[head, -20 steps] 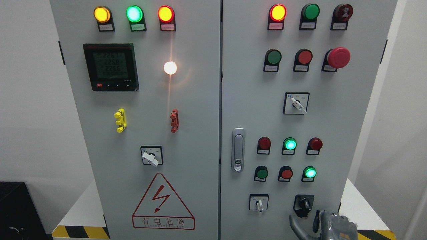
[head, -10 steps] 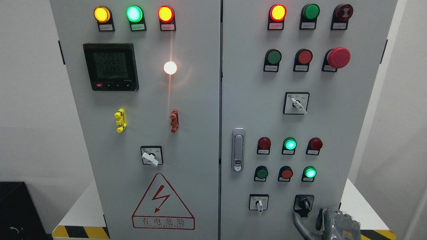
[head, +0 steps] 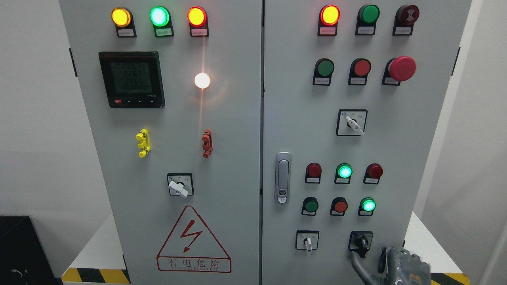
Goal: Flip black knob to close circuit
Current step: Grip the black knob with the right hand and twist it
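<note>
The black knob [head: 361,240] sits on a black plate at the lower right of the cabinet's right door [head: 301,130], its pointer turned up and slightly left. My right hand [head: 367,256] rises from the bottom edge just below the knob. One grey finger [head: 357,264] reaches up to the plate's lower left corner, and a dark finger [head: 382,259] stands to the right. The fingers are spread and hold nothing; the knob is free between and above them. My left arm does not show.
A white selector switch [head: 307,241] is left of the knob. Above it are red and green buttons and lamps [head: 344,171]. A door handle [head: 282,178] is at the door's left edge. The cabinet stands on a white base with a hazard stripe [head: 97,276].
My right hand has shifted a little to the right and its grey finger has crept up closer to the knob's plate. The knob has not turned.
</note>
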